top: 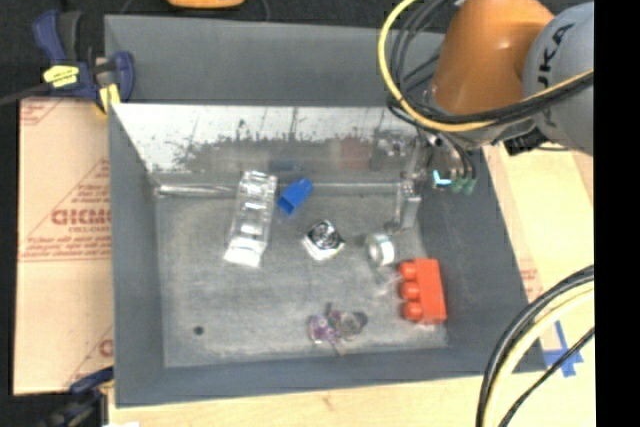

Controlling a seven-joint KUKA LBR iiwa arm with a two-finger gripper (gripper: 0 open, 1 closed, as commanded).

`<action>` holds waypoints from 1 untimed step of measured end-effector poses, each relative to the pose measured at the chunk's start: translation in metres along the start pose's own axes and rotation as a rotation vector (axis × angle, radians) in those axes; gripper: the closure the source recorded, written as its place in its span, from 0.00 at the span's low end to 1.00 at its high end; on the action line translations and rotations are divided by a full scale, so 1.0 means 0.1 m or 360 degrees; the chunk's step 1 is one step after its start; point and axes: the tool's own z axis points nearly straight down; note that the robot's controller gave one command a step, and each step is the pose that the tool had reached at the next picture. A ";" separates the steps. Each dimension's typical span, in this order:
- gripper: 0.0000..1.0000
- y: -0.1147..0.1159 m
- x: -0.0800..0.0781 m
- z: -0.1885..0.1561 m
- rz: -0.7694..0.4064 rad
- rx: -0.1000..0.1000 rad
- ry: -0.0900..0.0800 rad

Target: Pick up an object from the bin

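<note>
From above and a little to one side, the arm [565, 65] leans in from the right over the grey bin [132, 255]; its orange cover [485, 50] hangs above the bin's far right corner, with a loop of yellow and black cables [381, 55] curling round it. Below the cover the pincer [407, 213] drops toward the bin's floor, right of the middle and close to the back wall; whether it is spread or pressed together I cannot tell from here.

Just beside the pincer's tip, toward the front and a touch to the left, lies a small round silver piece [380, 250], the nearest thing to it; whether the two touch I cannot tell. Near that, further to the front right, a red brick [422, 290] with studs along its left side lies flat on the floor, apart from the silver piece.

Left of the silver piece, near the middle of the bin, sits a shiny lump [322, 238] of crumpled, metal-looking stuff; behind it and to the left is a small blue block [293, 196]; just left of the block a long clear packet [250, 218] lies lengthwise from back to front, tilted a little. Toward the front wall, well apart from the pincer, lies a small purple bit [336, 324]; the things lie scattered singly over the floor.
</note>
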 end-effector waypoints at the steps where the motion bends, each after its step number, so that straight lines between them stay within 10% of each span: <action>1: 0.00 -0.37 0.57 1.27 -0.0116 0.0000 0.0006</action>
